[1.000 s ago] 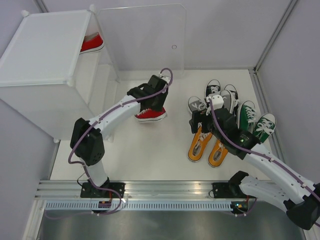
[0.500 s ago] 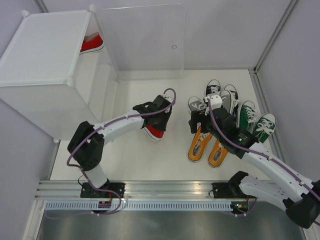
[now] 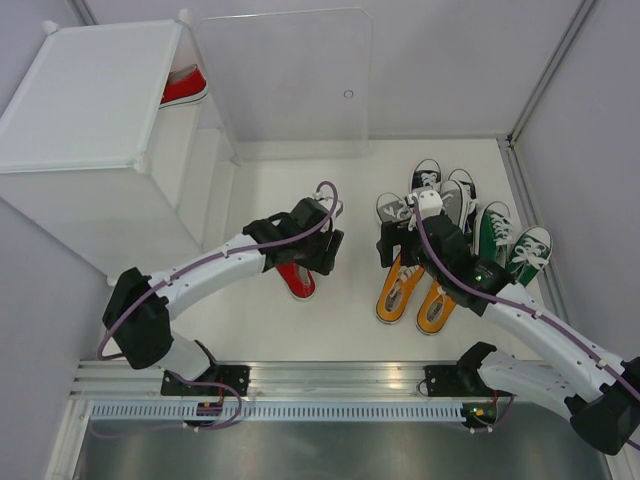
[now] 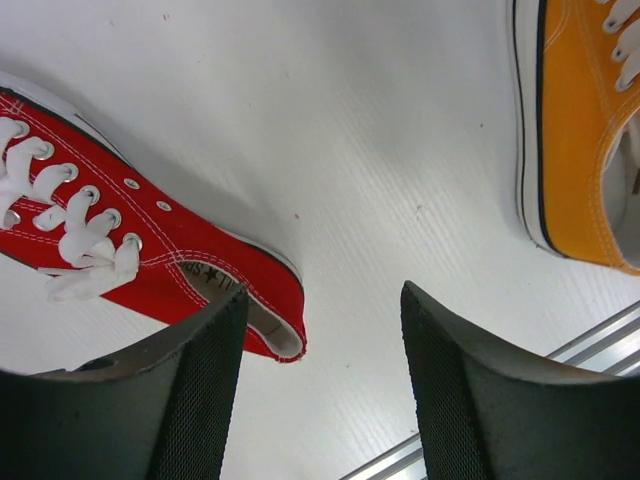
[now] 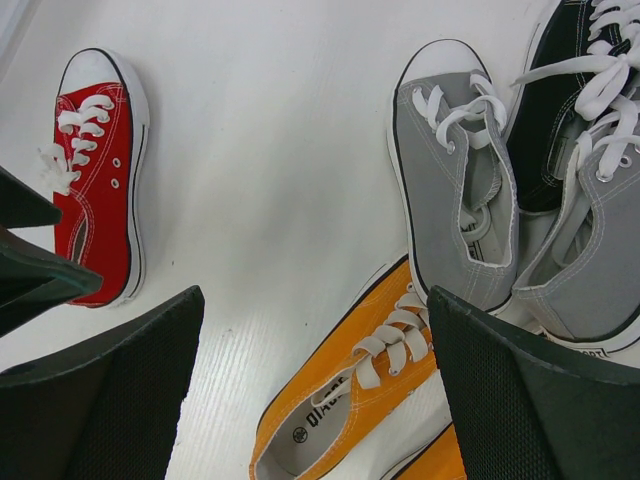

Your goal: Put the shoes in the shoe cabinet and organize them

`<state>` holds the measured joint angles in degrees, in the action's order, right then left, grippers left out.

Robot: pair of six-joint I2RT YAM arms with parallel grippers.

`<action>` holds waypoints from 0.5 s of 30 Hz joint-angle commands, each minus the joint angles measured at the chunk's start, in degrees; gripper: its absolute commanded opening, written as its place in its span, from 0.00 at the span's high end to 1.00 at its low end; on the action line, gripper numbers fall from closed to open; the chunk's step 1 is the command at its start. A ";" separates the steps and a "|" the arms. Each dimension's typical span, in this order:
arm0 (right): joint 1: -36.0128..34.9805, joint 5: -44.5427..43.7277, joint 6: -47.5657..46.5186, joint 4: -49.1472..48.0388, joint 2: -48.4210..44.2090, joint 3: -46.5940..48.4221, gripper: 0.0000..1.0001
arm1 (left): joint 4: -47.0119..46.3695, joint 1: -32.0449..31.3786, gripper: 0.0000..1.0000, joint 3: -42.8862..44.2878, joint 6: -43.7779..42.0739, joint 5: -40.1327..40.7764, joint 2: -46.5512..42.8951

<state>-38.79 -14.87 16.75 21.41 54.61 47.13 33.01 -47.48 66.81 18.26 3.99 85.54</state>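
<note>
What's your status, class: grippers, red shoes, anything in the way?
Left gripper open, empty, at loose red shoe heel. Right gripper open over grey shoe and orange shoe. Other red shoe in shoe cabinet. No obstruction seen.

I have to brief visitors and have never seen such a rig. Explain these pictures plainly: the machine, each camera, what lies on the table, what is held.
Two robot arms are bolted at the table's near edge, each ending in a two-finger gripper. The wide picture looks down from above and behind; the other two come from wrist cameras, so the dark shapes below are fingers. The left gripper is open beside a red shoe; the right gripper is open above orange shoes and grey shoes. Neither holds anything. Black shoes and green shoes lie nearby. A second red shoe sits in the white cabinet.
</note>
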 commanded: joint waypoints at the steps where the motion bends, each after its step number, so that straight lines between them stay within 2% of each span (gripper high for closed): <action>1: -0.06 0.46 0.47 -1.19 0.23 -0.29 0.05 | 4.68 0.02 0.33 0.25 -4.72 -1.34 0.68; 7: -0.06 0.81 0.47 -1.02 0.59 -0.55 0.05 | 7.24 0.20 0.33 -1.32 -7.89 -2.23 2.35; 15: -0.06 1.51 0.30 -1.02 1.29 -0.46 0.05 | 6.27 0.11 0.37 -3.43 -17.81 -3.11 5.25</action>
<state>-38.79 -14.00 16.75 21.43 55.59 46.65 39.31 -47.44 63.96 7.03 2.35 89.73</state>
